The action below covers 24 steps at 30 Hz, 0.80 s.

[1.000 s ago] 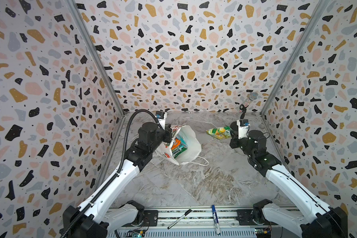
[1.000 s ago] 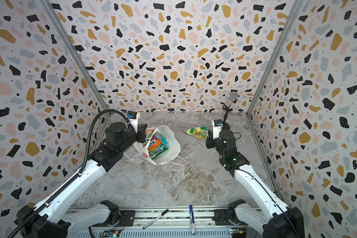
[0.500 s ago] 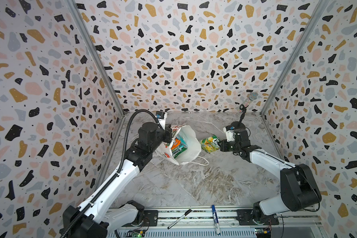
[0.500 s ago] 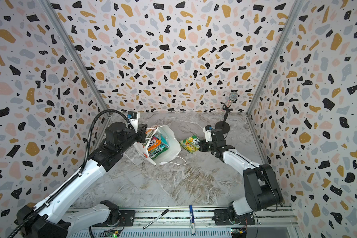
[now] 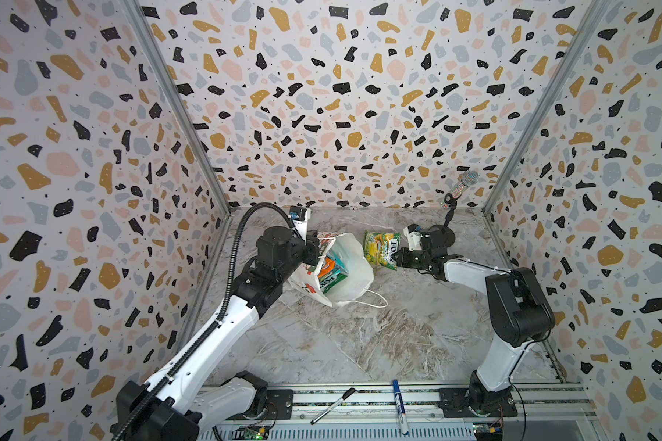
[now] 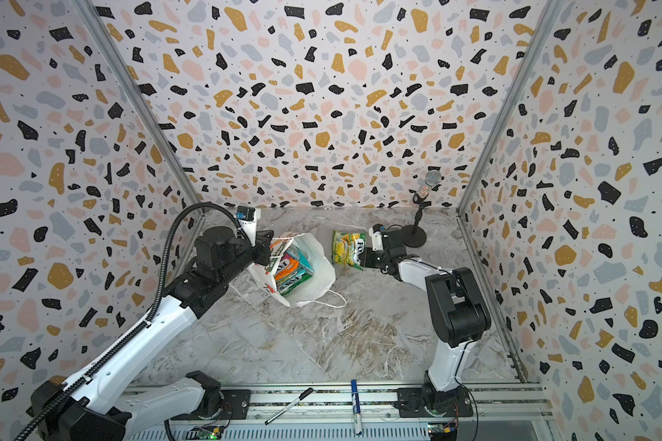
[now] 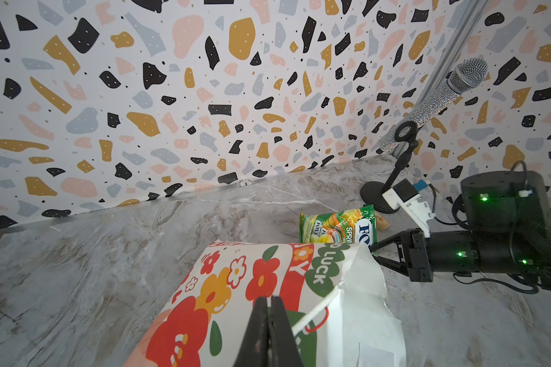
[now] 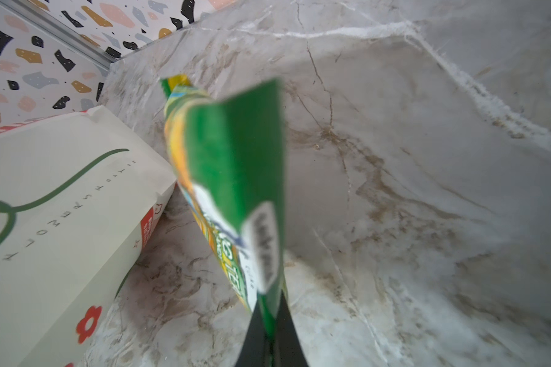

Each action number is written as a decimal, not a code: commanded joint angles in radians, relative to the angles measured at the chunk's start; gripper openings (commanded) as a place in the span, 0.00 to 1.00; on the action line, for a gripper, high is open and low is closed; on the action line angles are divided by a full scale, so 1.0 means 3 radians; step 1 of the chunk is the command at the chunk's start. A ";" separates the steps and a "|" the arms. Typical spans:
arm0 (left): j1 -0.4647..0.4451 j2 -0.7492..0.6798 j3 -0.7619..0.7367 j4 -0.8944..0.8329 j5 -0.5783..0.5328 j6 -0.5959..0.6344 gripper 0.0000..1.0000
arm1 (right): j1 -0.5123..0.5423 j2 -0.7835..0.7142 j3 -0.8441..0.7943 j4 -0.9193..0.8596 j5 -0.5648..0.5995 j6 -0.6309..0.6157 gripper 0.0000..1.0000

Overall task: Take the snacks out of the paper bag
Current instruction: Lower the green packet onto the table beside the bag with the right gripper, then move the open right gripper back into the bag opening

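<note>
Left gripper (image 7: 269,302): was clamped on paper bag (image 5: 356,267) rim.
Right gripper (image 8: 268,313): was clamped on green-yellow packet (image 5: 381,248).

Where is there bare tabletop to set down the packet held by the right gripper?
Widest bare patch: the table in front, bordered by the paper bag and the front rail. A narrower strip runs behind the bag along the back wall. Crowded: the gap between bag, held packet, right gripper and microphone stand.

The paper bag (image 7: 233,286) carries "LUCK" in white on a green patch, with "OY" in yellow on red alongside. The green-yellow packet (image 7: 337,227) just beside the bag reads "FOX'S" and "SPRI"; packets (image 5: 331,275) inside the bag show "FOX'S".
</note>
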 commanded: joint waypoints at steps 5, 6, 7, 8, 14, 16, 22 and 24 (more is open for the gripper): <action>0.0003 -0.0037 0.0008 0.0091 0.0009 0.0039 0.00 | -0.0034 0.0112 0.0202 0.0002 0.0157 0.0047 0.05; 0.0004 -0.0037 0.0009 0.0088 0.0009 0.0041 0.00 | -0.0032 0.0125 0.0212 -0.0013 0.0162 0.0040 0.09; 0.0004 -0.0032 0.0006 0.0090 0.0009 0.0041 0.00 | -0.0032 0.0128 0.0214 -0.0018 0.0171 0.0035 0.15; 0.0004 -0.0032 0.0012 0.0090 0.0014 0.0041 0.00 | -0.0032 0.0124 0.0214 -0.0032 0.0179 0.0027 0.21; 0.0004 -0.0022 0.0008 0.0090 0.0017 0.0045 0.00 | -0.0020 -0.0104 0.0073 -0.0062 0.0359 -0.0059 0.45; 0.0002 -0.0020 0.0012 0.0085 0.0026 0.0045 0.00 | -0.0006 -0.0271 -0.0064 -0.0020 0.0492 -0.0094 0.50; 0.0000 -0.0027 0.0011 0.0081 0.0050 0.0061 0.00 | 0.0036 -0.0900 -0.0537 0.0363 0.0452 -0.0228 0.53; 0.0004 -0.0028 0.0011 0.0081 0.0055 0.0060 0.00 | 0.0076 -0.1112 -0.0663 0.0483 0.0362 -0.0290 0.53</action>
